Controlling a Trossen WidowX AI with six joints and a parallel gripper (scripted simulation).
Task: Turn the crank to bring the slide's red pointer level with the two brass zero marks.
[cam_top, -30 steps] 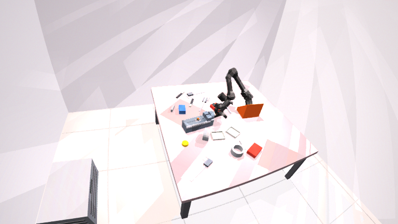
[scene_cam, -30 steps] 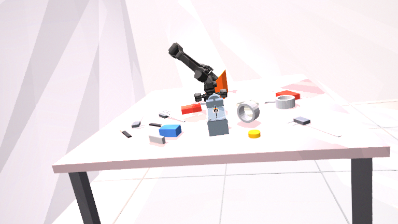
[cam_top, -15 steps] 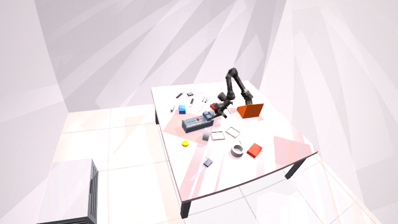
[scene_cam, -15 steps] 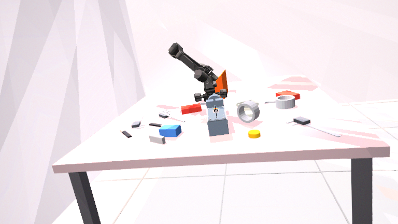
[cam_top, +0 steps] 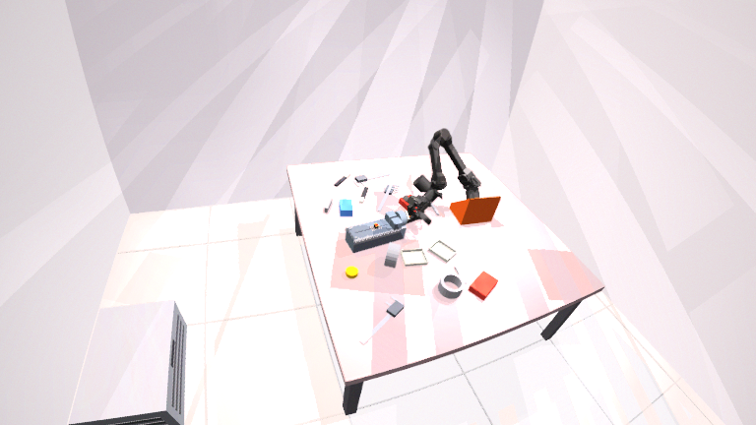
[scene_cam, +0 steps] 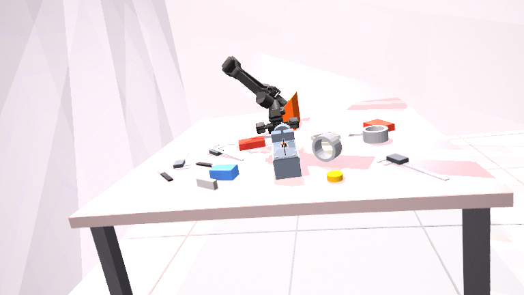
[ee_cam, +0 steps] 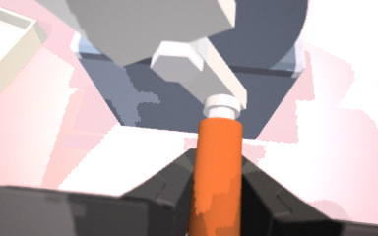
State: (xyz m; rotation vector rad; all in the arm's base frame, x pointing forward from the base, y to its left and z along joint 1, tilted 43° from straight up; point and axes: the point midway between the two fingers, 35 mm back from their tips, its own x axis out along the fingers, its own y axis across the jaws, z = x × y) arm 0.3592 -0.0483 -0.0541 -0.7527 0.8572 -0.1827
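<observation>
Start at your wrist view: the orange handle (ee_cam: pixel 217 177) is nearest, running up from six o'clock, its lower end cut off by the frame. Your gripper (cam_top: pixel 410 217) (scene_cam: pixel 277 126) (ee_cam: pixel 213 159) is closed around it; the fingertips are hard to make out from outside. Beyond the handle, the grey crank arm (ee_cam: pixel 214 81) slopes, with its handle end at about half past four from the pale bolt (ee_cam: pixel 176 63). A pale tray corner shows at ten o'clock, cropped.

In your exterior view, the yellow disc lies at four o'clock from the slide machine (cam_top: pixel 374 235) (scene_cam: pixel 286 166) (ee_cam: pixel 187 105), and the blue block (cam_top: pixel 346 209) (scene_cam: pixel 223 172) at eight. The machine hides the crank from you there. On its top you can spot the small red pointer (cam_top: pixel 376 225) (scene_cam: pixel 284 145), but the brass marks are too tiny to judge level. The grey ring (cam_top: pixel 392 256) (scene_cam: pixel 339 147) stands on edge at three o'clock. Farther back, at twelve, rises the black arm (cam_top: pixel 435 166) (scene_cam: pixel 249 79), partly covering the orange panel (cam_top: pixel 480 210) (scene_cam: pixel 293 110).
</observation>
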